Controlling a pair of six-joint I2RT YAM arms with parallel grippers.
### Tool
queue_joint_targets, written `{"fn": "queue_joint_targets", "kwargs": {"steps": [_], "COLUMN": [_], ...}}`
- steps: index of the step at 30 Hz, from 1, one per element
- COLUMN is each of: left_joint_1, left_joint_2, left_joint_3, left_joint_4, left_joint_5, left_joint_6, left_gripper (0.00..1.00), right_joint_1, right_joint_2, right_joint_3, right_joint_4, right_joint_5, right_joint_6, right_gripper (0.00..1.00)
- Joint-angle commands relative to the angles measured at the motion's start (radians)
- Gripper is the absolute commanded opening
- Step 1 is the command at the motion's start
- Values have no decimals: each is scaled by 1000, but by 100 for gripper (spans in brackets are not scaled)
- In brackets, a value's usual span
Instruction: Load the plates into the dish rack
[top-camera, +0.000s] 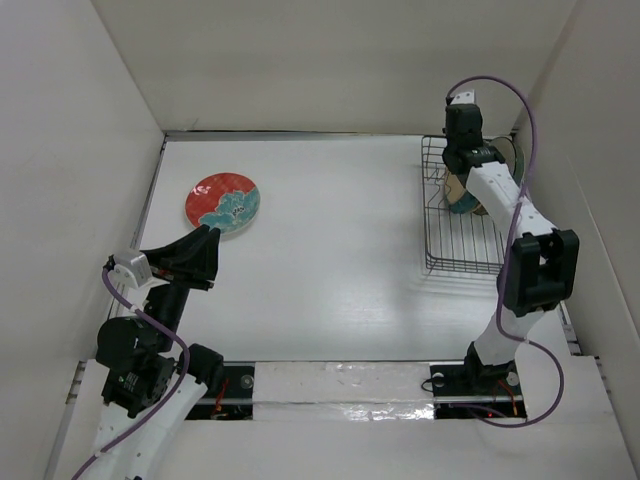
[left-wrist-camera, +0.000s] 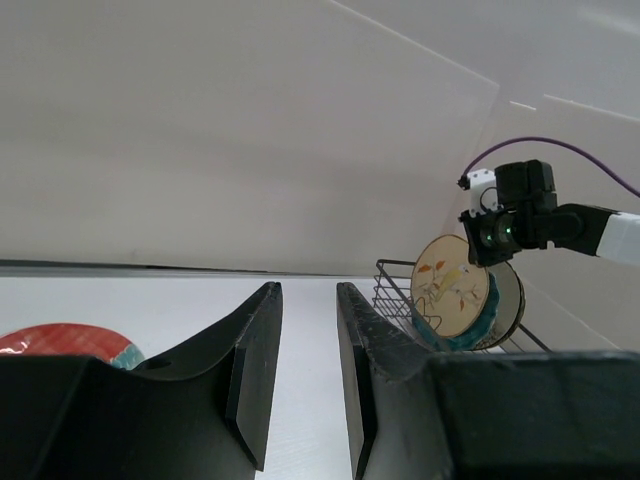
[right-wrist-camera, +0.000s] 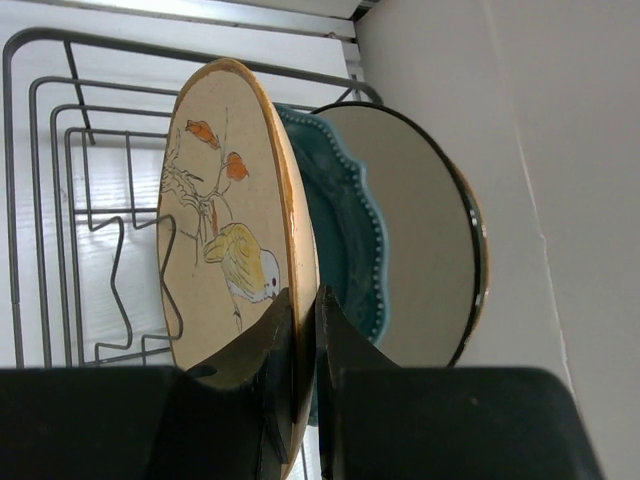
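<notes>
- Three plates stand on edge in the dish rack at the far right of the table. The tan plate is leftmost, the scalloped teal plate is just behind it, and a dark-rimmed plate is nearest the right wall.
- The tan plate's painted face, a bird on a sprig, turns left toward the open table. Its rim line runs near to far.
- The right gripper pinches that plate's upper rim, with one finger on the painted face and one on the back.
- The right wrist view best shows me this grip and the order of the three. From the top view the arm covers most of them.
- A fourth, the red-and-teal plate, lies flat at the far left, well apart from the rack.
- The left gripper is held high above the table, its jaws narrowly parted with nothing between them.
- The left wrist view looks across the table to the rack. It shows the tan plate leaning slightly.
</notes>
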Motion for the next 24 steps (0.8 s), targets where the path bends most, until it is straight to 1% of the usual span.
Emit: {"fn": "queue_joint_targets", "kwargs": {"steps": [1,6,7,9,12,13,16,17,18,19,20,21,23,24], "left_joint_1": [-6,-6,-6,-6,-6,-6,-6,-6,-6,-6,-6,-6,-6,-6], "left_joint_2": [8,22,25,36,53,63,91,109,120,129,142,165,189,203], "left_joint_3": [-9,-9,-11,-11,-12,-14,-14,-12,-14,-14,-12,-8,-1,9], "left_joint_4": [49,49,49,50,53,55,55,55,53,53,53,53,55,53], "left_joint_5": [4,6,6,9,16,15,7,6,4,9,13,16,26,24], "left_joint_6": [-4,-4,-4,-4,-6,-7,-13,-15,-18,-19,-21,-23,-27,-33], "left_gripper": [26,27,27,28,29,29,30,30,29,28,24,18,11,5], "right_joint_1": [22,22,22,22,13,13,13,13,25,25,40,60,83,112], "right_joint_2": [-7,1,0,-5,-23,-30,-65,-74,-88,-121,-140,-161,-235,-264], "right_joint_3": [21,-54,-85,-111,-150,-157,-173,-171,-171,-174,-177,-189,-214,-254], "right_joint_4": [127,150,156,167,171,174,165,156,156,156,157,165,179,208], "right_joint_5": [41,-5,-5,-20,-55,-55,-75,-80,-78,-78,-85,-82,-80,-74], "right_joint_6": [-14,54,60,95,164,181,250,276,304,318,335,371,402,413], "right_gripper": [0,0,6,11,33,45,60,67,70,75,77,80,84,85]}}
